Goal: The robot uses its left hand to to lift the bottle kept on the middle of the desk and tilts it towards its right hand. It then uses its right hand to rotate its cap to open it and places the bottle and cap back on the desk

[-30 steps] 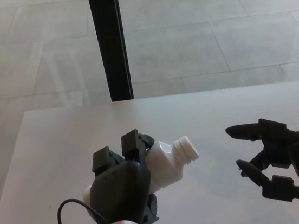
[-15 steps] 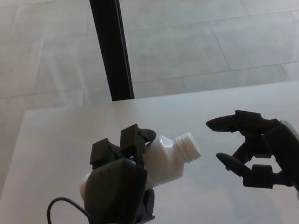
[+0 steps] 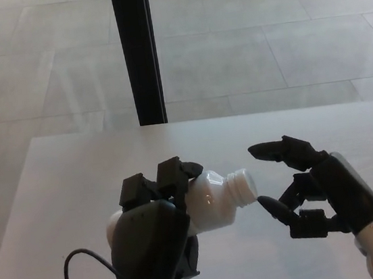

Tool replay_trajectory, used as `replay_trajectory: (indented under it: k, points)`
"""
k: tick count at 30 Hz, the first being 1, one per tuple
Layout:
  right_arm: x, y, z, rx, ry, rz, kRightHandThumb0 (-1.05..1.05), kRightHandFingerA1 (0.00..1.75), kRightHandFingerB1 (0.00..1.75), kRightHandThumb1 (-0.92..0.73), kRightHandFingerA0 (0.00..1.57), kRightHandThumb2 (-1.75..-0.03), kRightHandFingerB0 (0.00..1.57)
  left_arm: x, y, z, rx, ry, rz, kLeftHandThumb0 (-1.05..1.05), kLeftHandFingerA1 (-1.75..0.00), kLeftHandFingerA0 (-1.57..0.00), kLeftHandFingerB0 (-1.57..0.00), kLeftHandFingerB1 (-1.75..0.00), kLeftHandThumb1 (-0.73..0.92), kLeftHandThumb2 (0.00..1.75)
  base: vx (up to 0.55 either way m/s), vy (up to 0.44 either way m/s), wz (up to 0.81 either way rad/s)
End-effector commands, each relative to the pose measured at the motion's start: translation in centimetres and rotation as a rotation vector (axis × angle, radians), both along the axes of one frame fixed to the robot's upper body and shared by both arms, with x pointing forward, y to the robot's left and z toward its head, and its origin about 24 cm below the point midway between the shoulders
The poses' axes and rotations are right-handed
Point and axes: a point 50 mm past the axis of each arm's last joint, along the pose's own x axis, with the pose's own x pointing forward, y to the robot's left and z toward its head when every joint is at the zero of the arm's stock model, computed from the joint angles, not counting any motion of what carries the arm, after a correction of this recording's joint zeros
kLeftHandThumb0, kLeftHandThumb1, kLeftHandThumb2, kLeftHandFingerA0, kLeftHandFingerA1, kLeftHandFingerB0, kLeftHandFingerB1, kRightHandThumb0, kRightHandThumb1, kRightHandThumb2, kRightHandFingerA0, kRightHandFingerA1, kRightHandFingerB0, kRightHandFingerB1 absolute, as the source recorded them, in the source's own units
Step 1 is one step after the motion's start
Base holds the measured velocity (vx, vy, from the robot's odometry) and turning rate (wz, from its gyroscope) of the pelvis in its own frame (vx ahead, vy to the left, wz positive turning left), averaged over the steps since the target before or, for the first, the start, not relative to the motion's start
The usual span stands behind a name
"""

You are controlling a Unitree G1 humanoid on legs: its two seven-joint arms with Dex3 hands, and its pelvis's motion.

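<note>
My left hand (image 3: 154, 235) is shut on a white plastic bottle (image 3: 211, 201), held above the desk and tilted so its neck (image 3: 241, 187) points to the right. The white cap is still on the neck. My right hand (image 3: 308, 189) is open just right of the neck, thumb and fingers spread around the space beside the cap, the lower fingertip almost touching it. The bottle's base shows to the left of my left hand.
The pale desk (image 3: 75, 173) fills the lower picture, its far edge running across the middle. A black post (image 3: 137, 53) stands behind it on a grey tiled floor. A black cable (image 3: 77, 275) loops by my left wrist.
My right hand has moved left toward the bottle's neck, closing the gap. My left hand has tipped the bottle a little more level and shifted it slightly right.
</note>
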Motion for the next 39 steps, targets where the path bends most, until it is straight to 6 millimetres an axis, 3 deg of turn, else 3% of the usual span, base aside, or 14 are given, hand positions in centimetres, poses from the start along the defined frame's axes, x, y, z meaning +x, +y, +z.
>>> replay_trajectory:
  k: [1, 9, 10, 12, 13, 22, 27, 39]
  points:
    - [-0.32, 0.07, -0.2, -0.022, 0.039, 0.015, -0.71, 1.08, 0.4, -0.58, 0.82, -0.58, 0.34, 0.01, -0.05, 0.13, -0.015, -0.006, -0.007, 0.14, -1.75, -0.89, -0.78, -1.47, 0.62, 1.15, 0.0, 0.0, 0.0]
    - [-0.75, 0.15, 0.16, -0.032, 0.03, 0.038, -0.66, 1.08, 0.39, -0.53, 0.86, -0.57, 0.35, 0.21, -0.18, 0.1, -0.002, -0.018, -0.004, 0.15, -1.75, -0.91, -0.8, -1.45, 0.61, 1.18, 0.0, 0.0, 0.0]
    - [-0.8, 0.11, 0.11, -0.025, 0.025, 0.038, -0.71, 1.05, 0.49, -0.44, 0.9, -0.81, 0.34, 0.19, -0.24, 0.1, -0.008, -0.012, -0.003, 0.14, -1.75, -0.91, -0.79, -1.46, 0.61, 1.19, 0.0, 0.0, 0.0]
    - [-0.85, 0.09, 0.07, -0.023, 0.018, 0.039, -0.69, 1.04, 0.49, -0.44, 0.9, -0.82, 0.35, 0.19, -0.24, 0.08, -0.002, -0.019, -0.007, 0.16, -1.75, -0.9, -0.79, -1.45, 0.61, 1.19, 0.0, 0.0, 0.0]
    - [-0.87, 0.12, 0.06, -0.025, 0.017, 0.032, -0.63, 1.07, 0.39, -0.54, 0.89, -0.57, 0.43, 0.2, -0.22, -0.02, 0.0, -0.027, -0.008, 0.16, -1.75, -0.9, -0.79, -1.46, 0.61, 1.19, 0.0, 0.0, 0.0]
    - [-0.86, 0.17, 0.47, 0.031, -0.053, -0.003, -0.53, 1.08, 0.41, -0.61, 0.96, -0.59, 0.54, 0.04, -0.09, -0.22, 0.001, -0.029, -0.007, 0.18, -1.75, -0.92, -0.8, -1.47, 0.58, 1.23, 0.0, 0.0, 0.0]
    - [-0.73, -0.1, 0.23, 0.053, -0.047, -0.009, -0.43, 1.26, 0.45, -0.64, 1.03, -0.59, 0.59, 0.04, -0.18, -0.05, 0.01, -0.034, -0.007, 0.17, -1.75, -0.91, -0.8, -1.47, 0.61, 1.17, 0.0, 0.0, 0.0]
    - [-0.51, 0.09, 0.57, 0.083, -0.066, 0.014, -0.38, 1.32, 0.48, -0.68, 1.1, -0.6, 0.66, 0.21, -0.4, -0.24, 0.015, -0.054, -0.016, 0.17, -1.75, -0.93, -0.83, -1.47, 0.58, 1.23, 0.0, 0.0, 0.0]
